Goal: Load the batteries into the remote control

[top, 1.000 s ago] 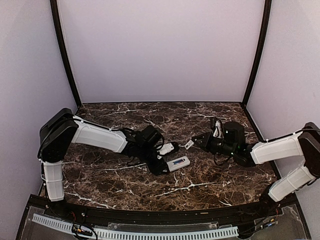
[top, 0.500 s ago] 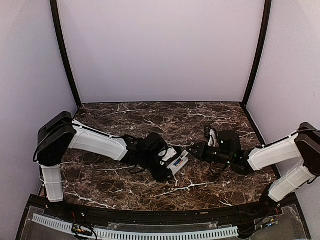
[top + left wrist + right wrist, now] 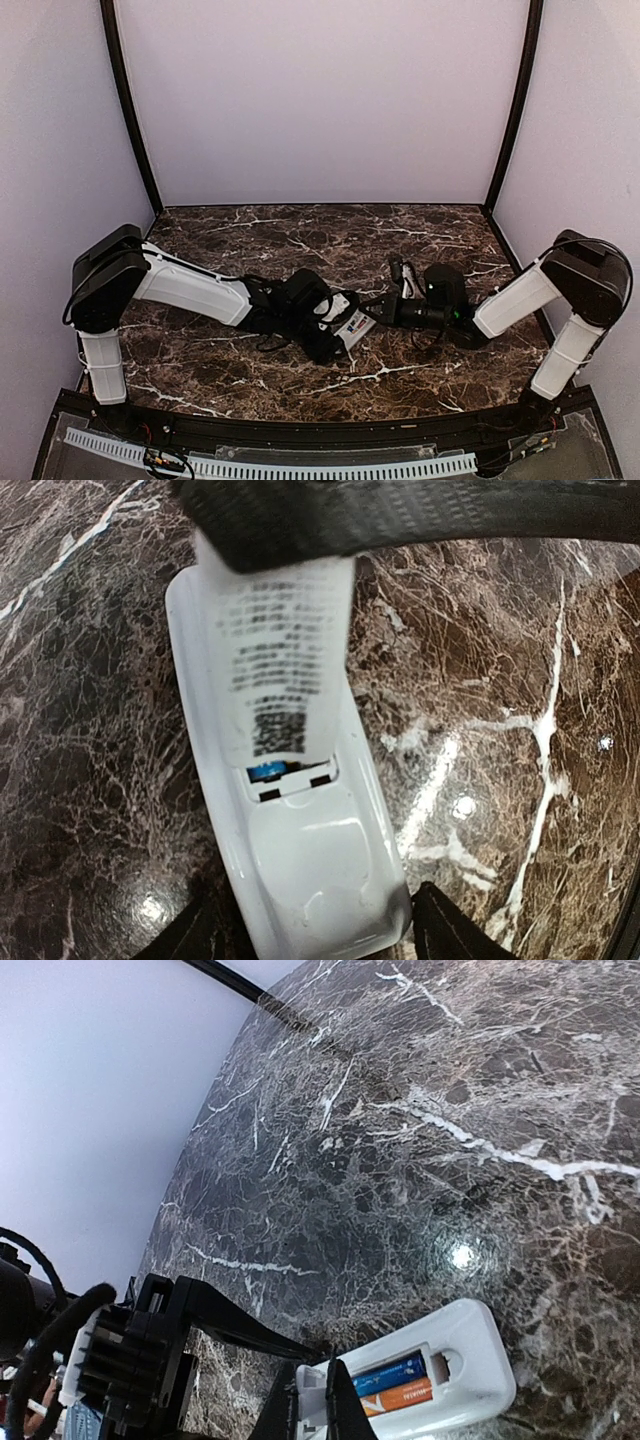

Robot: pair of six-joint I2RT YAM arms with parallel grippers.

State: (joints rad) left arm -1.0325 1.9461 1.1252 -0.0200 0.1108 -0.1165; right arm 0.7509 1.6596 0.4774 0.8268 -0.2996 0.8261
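The white remote control point(image 3: 352, 326) lies back-up on the marble table, mid-view. Its battery bay is uncovered in the right wrist view, with a blue and an orange battery point(image 3: 395, 1384) side by side in the remote control point(image 3: 470, 1345). My left gripper point(image 3: 338, 331) straddles the remote's near end point(image 3: 310, 880), with a finger against each side. My right gripper point(image 3: 373, 312) is shut on the flat white battery cover point(image 3: 280, 650). It holds the cover near the bay, so only a blue sliver of battery point(image 3: 265, 770) shows in the left wrist view. In the right wrist view the cover point(image 3: 312, 1388) sits edge-on between the pinched fingers.
Dark marble table point(image 3: 300, 235) with pale walls on three sides and black corner posts point(image 3: 128, 110). The two arms meet at the middle of the table, their wrists nearly touching. A black cable loop point(image 3: 40, 1290) hangs by the left wrist.
My left gripper moved a little, with the remote between its fingers, turning it slightly. My right gripper travelled left with the cover until it reached the remote.
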